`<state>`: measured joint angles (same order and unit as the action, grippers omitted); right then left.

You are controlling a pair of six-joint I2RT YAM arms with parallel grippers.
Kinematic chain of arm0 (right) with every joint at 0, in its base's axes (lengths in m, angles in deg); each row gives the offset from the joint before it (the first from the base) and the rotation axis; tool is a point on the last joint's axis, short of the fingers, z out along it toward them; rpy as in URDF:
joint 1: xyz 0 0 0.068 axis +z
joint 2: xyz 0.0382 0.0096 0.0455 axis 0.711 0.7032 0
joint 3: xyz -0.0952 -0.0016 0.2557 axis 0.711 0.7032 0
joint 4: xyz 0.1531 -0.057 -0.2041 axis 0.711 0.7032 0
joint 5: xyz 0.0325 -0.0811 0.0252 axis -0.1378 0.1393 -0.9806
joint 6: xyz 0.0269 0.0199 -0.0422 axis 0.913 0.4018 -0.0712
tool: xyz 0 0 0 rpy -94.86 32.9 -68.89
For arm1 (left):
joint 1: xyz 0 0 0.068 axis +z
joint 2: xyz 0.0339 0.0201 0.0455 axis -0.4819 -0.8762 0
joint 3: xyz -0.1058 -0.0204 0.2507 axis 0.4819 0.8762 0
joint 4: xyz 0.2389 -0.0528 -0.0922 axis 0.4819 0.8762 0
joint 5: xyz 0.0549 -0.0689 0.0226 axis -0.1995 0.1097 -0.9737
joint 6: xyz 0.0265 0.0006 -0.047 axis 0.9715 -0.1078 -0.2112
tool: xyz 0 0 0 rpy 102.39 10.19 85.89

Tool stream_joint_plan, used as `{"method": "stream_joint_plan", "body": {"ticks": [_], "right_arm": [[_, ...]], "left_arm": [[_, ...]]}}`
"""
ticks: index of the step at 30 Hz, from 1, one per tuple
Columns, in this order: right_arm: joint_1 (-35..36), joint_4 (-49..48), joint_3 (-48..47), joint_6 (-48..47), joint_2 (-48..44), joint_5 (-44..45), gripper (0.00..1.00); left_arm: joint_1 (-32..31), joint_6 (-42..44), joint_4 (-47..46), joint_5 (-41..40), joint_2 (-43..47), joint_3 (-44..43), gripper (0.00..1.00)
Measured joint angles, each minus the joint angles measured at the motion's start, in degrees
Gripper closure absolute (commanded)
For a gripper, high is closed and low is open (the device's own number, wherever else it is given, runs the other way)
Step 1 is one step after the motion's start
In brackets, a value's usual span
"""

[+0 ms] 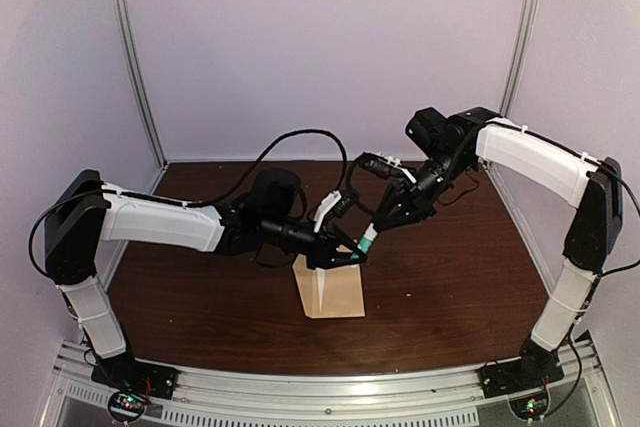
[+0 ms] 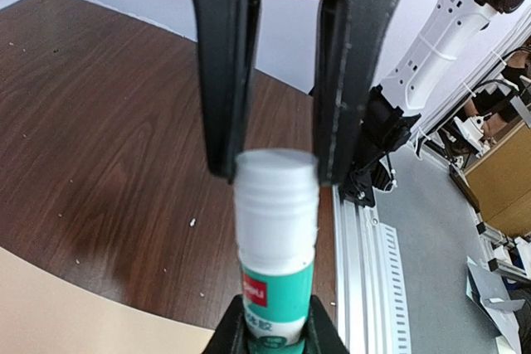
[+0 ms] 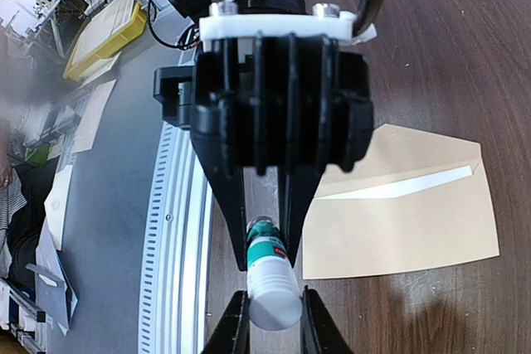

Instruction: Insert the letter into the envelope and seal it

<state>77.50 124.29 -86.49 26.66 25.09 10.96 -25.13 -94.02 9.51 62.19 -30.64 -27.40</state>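
**A:** Tan kraft paper, so that is the envelope (image 3: 398, 230). It lies flat on the table (image 3: 465, 55) just below both arms, and neither arm touches it. Where is the letter?

**B:** No loose sheet shows anywhere. A pale strip (image 3: 398, 187) runs along the flap line. I take it for the letter's edge tucked inside, though I cannot be sure. The flap does not look stuck down yet.

**A:** Then the step in hand is the glue stick (image 2: 276, 279)?

**B:** Yes. The left gripper (image 3: 267, 246) is clamped on the green-labelled body. The right gripper (image 3: 274, 308) pinches the white cap (image 2: 275, 205). They meet tip to tip in the air above the envelope.

**A:** What makes the pull go well?

**B:** The left must hold hard and not move. The right should draw back straight along the stick's own line, because a sideways tug would jam the cap or twist the body loose.

**A:** And the risk?

**B:** In the left wrist view the right fingers reach only the outer end of the cap. That is a shallow hold and it may slip off. A slow pull is safer than a jerk. The work should also stay over the table, so that a dropped cap does not roll away.
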Motion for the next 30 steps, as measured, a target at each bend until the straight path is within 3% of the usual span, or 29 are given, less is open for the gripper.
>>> {"method": "stream_joint_plan", "body": {"ticks": [18, 30], "right_arm": [[-13.6, 4.5, -4.5, -2.3, -1.8, 2.2, 1.00], [-20.7, -5.9, 18.5, 3.2, -19.1, 17.4, 1.00]], "left_arm": [[0.2, -0.2, 2.3, 0.1, -0.9, -0.7, 1.00], [0.2, -0.2, 3.7, -0.6, -0.6, -0.7, 0.99]]}}
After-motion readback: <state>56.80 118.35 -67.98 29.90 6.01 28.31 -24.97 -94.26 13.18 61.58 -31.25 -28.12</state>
